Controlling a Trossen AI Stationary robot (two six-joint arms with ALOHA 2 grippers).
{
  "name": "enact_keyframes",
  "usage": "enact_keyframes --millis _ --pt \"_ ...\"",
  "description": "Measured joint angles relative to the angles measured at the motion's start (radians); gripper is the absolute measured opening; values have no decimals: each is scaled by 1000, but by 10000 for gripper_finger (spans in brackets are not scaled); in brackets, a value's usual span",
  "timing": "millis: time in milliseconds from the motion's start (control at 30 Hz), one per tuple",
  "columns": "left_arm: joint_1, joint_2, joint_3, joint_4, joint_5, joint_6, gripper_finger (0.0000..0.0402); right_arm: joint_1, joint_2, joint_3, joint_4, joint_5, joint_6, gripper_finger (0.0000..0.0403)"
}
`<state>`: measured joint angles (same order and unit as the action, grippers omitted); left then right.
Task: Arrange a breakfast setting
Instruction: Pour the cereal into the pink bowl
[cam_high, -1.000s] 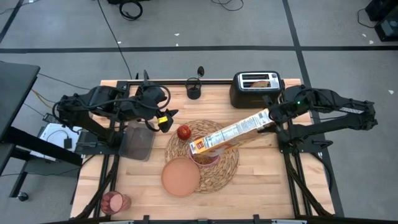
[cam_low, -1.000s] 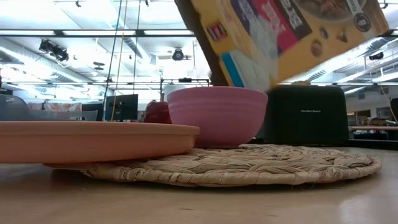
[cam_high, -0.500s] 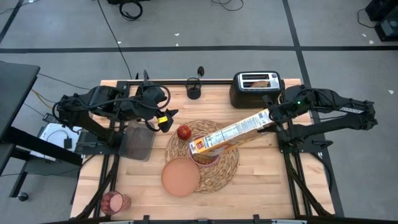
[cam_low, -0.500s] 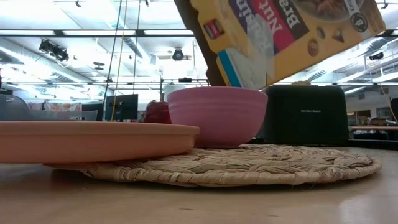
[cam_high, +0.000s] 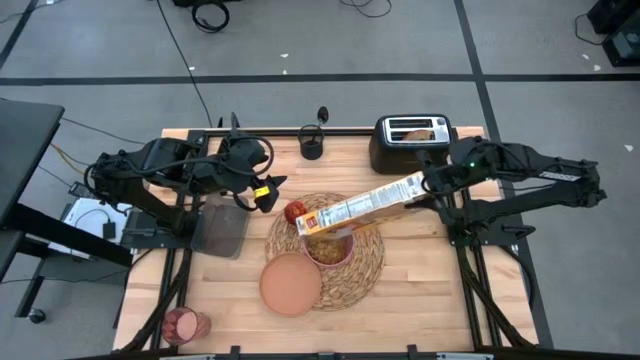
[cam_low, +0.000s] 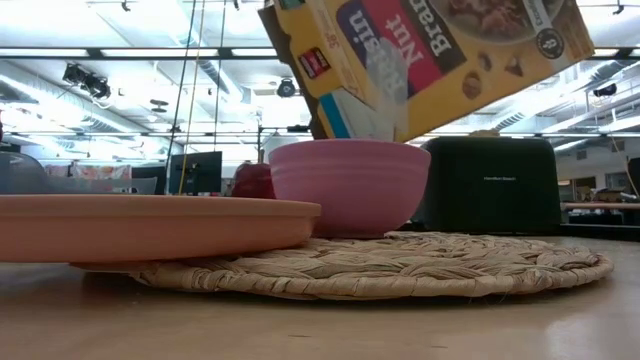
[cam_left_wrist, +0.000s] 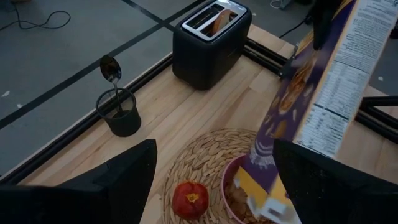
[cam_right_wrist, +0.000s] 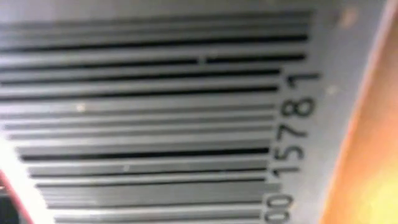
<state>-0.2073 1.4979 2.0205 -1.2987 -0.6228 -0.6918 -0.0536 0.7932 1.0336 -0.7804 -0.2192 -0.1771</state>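
My right gripper (cam_high: 424, 188) is shut on a yellow-and-blue cereal box (cam_high: 358, 205), which slants down toward the pink bowl (cam_high: 328, 247). The bowl stands on the round woven placemat (cam_high: 365, 268) and has cereal in it (cam_left_wrist: 235, 194). A red apple (cam_high: 294, 211) lies on the mat's far left part. The salmon plate (cam_high: 290, 284) overlaps the mat's near edge. A toast slice (cam_left_wrist: 219, 18) stands in the black toaster (cam_high: 412, 142). A metal spoon (cam_left_wrist: 111, 67) stands in a black holder (cam_high: 312, 146). My left gripper (cam_high: 264, 193) waits open at the left of the mat. My right gripper holds the cereal box by its raised end (cam_high: 410, 187), the end toward the table's right, coming at it from the right. The box fills the right wrist view with its barcode (cam_right_wrist: 155, 112), which hides the fingers. The box is clear of the table, with its lower end (cam_low: 350, 115) over the bowl.
A translucent pink cup (cam_high: 184, 325) stands at the table's near left corner. A grey flat thing (cam_high: 220, 230) lies under the left arm. The toaster stands at the far right, close behind the right arm.
My right gripper has carried the cereal box a little toward the table's left and far edge. The box's lower end now hangs over the bowl's far left part, nearer the apple. The box stays tilted down.
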Motion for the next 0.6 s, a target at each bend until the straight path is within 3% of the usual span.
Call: enact_keyframes --millis 300,600 --pt "0 0 0 -6 0 -3 327 0 16 2 -42 -67 1 206" --pt "0 -8 0 -15 -1 0 327 -3 0 78 -114 20 -35 206"
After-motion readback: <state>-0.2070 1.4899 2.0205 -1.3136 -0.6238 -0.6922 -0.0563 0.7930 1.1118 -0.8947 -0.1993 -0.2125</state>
